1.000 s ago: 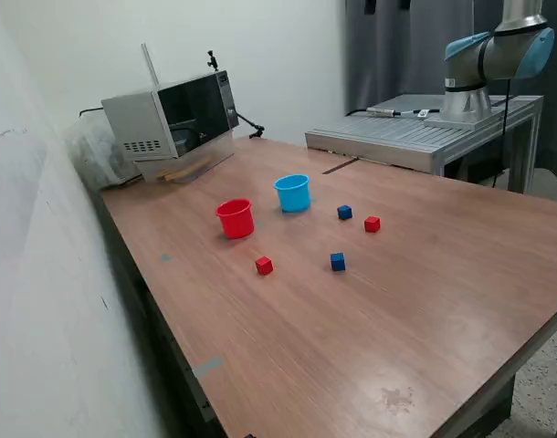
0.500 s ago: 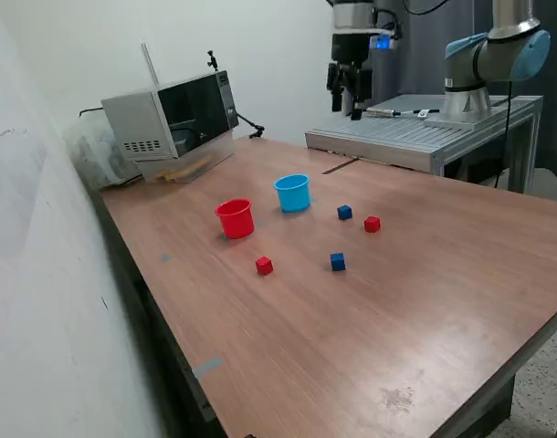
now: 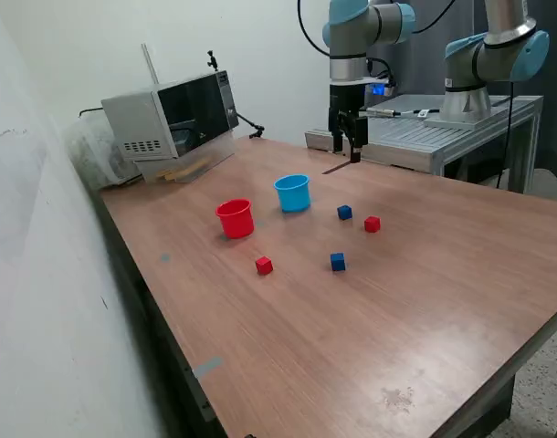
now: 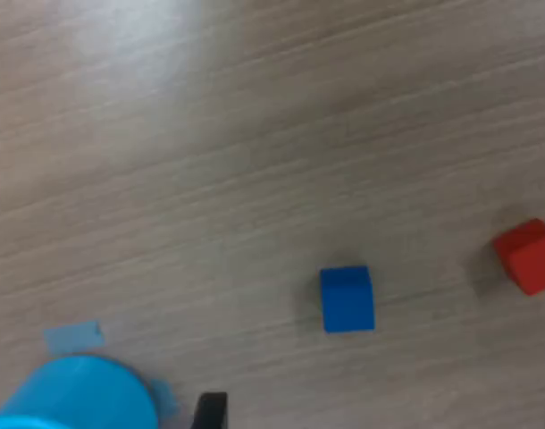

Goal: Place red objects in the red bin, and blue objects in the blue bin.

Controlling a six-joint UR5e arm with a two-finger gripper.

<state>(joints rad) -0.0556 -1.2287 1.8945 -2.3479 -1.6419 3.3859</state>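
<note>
The red cup [image 3: 235, 218] and the light blue cup [image 3: 293, 192] stand upright side by side on the wooden table [image 3: 425, 301]. One dark blue cube [image 3: 344, 213] and one red cube [image 3: 373, 224] lie to the exterior view's right of the blue cup. A second red cube [image 3: 264, 265] and a second blue cube [image 3: 338, 262] lie nearer the front. My gripper [image 3: 348, 151] hangs above the table's far part, behind the blue cup, open and empty. The wrist view shows the blue cup [image 4: 76, 395], a blue cube [image 4: 347, 299], a red cube [image 4: 528, 256] and my gripper [image 4: 382, 413] with its jaws wide apart.
A microwave [image 3: 173, 114] stands at the table's far corner on the exterior view's left. A grey metal bench [image 3: 415, 137] with a second arm [image 3: 493, 55] on it stands behind the table. A wall runs along the exterior view's left. A blue tape scrap [image 4: 73, 336] lies by the blue cup.
My arm has come into the exterior view from above and lowered toward the table's far part. The cups and cubes have not moved.
</note>
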